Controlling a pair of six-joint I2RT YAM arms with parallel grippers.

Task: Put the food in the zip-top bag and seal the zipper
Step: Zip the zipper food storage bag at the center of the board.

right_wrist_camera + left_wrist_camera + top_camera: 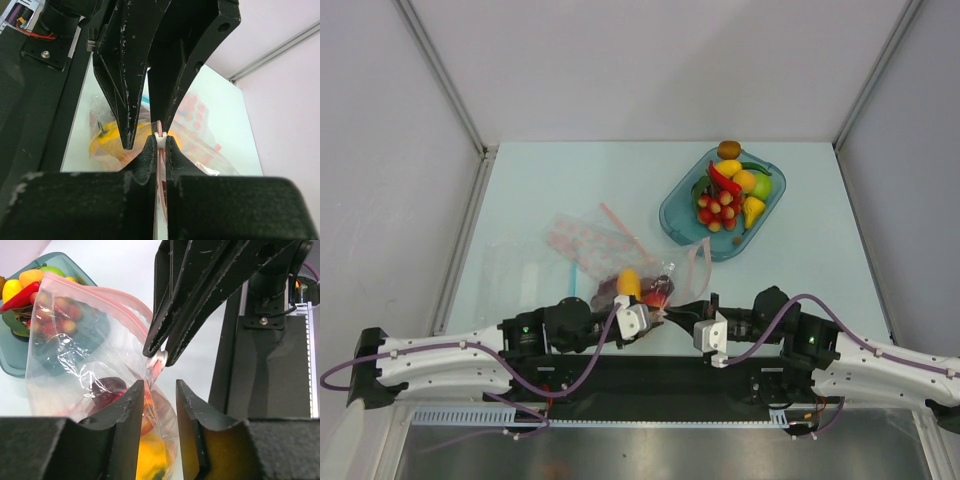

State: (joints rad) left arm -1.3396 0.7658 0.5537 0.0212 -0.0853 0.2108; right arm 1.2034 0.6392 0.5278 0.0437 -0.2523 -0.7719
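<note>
Though crinkled — clear zip-top bag (65,355), pink zipper (95,288).

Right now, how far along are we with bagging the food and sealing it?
Done: the yellow bell pepper, red fruit and grape bunch sit inside the zip-top bag. In hand: the right gripper pinches one end of the zipper, with the left gripper open around the bag edge beside it. Left: the pink strips look parted farther along, so the seal isn't finished. More toys lie in the teal dish.
</note>
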